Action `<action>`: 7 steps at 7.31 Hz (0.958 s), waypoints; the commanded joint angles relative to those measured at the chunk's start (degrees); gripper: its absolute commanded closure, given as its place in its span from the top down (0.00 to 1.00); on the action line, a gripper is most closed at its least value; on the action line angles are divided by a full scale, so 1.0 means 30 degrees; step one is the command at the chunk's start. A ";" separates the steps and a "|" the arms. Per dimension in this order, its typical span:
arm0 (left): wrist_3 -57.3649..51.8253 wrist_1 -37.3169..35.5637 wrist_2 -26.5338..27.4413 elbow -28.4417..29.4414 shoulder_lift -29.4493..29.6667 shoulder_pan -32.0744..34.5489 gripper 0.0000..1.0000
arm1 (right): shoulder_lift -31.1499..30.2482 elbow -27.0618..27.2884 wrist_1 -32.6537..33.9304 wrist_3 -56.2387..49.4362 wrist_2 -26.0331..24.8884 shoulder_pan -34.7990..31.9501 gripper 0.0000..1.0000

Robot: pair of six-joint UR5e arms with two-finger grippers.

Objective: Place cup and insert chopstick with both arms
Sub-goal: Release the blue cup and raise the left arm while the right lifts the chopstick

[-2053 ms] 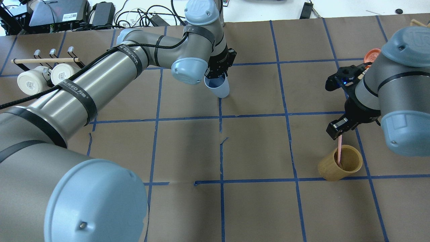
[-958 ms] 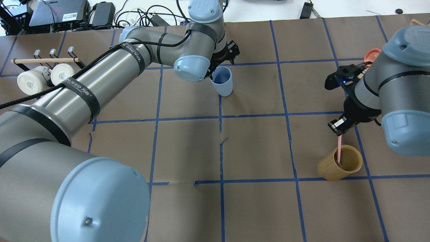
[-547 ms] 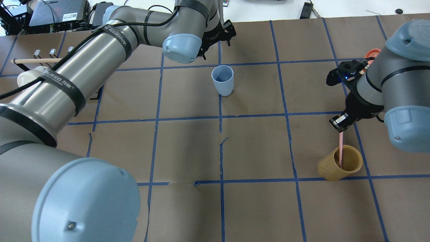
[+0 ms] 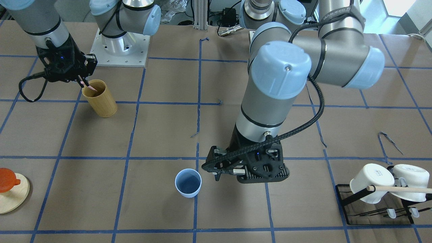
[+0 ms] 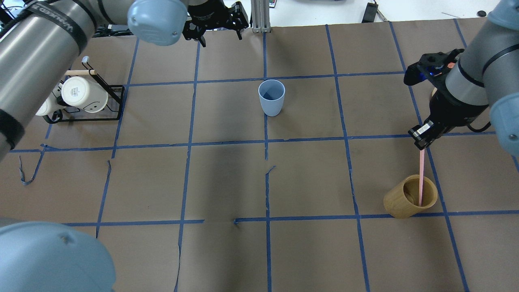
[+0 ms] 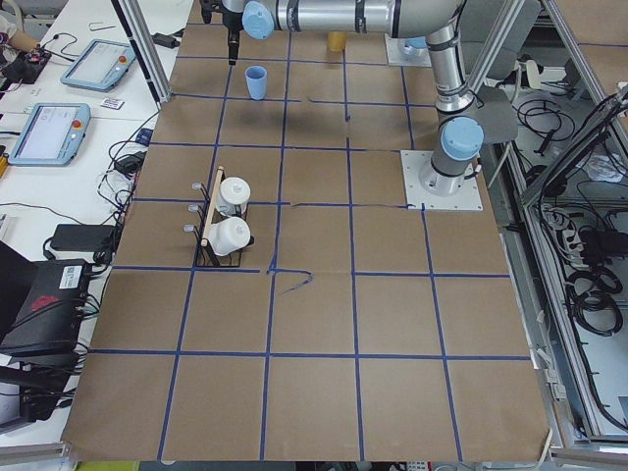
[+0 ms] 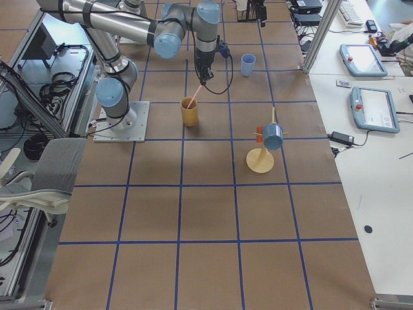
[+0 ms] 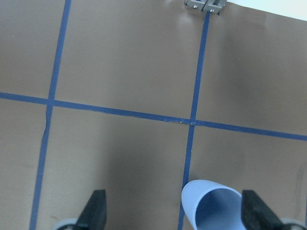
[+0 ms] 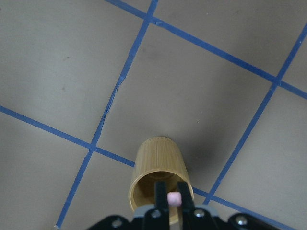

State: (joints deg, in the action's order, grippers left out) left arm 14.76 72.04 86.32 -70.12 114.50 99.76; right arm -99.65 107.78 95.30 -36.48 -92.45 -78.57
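Observation:
The light-blue cup (image 5: 271,97) stands upright on the brown paper by a tape line, also in the front view (image 4: 188,183). My left gripper (image 5: 219,35) is open and empty, raised above and beyond the cup; in its wrist view its fingers (image 8: 98,208) stand wide apart over the cup (image 8: 213,206). My right gripper (image 5: 421,142) is shut on the top of a pale-pink chopstick (image 5: 421,174). The stick's lower end is still inside the tan bamboo cylinder (image 5: 409,197), as the right wrist view (image 9: 174,198) confirms.
A black rack (image 5: 83,109) with white mugs (image 5: 83,94) and a wooden dowel stands at the left. An orange mug on a round-based wooden stand (image 4: 8,192) sits past the right arm. Blue tape lines grid the paper.
My left gripper let go of the cup, rose and drew away towards the far left. My right gripper lifted the chopstick higher out of the bamboo cylinder.

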 commanded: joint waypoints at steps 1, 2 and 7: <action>-0.1487 0.2551 -0.0063 -0.1052 -0.2529 -0.0587 1.00 | 0.0140 -0.2427 -0.1499 0.0001 0.0025 0.0000 0.04; -0.1754 0.2994 0.0258 -0.3032 -0.3962 -0.0733 1.00 | 0.0229 -0.3716 -0.2054 0.0001 0.0083 -0.0058 0.03; -0.5816 0.2914 0.0214 -0.7332 -0.7726 -0.3332 1.00 | 0.3388 -0.7945 0.1010 0.0988 0.3160 -0.1396 0.02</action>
State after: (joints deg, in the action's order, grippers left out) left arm 2.37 81.47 90.64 -91.43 92.25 92.68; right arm -91.83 85.97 95.00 -35.52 -84.22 -80.24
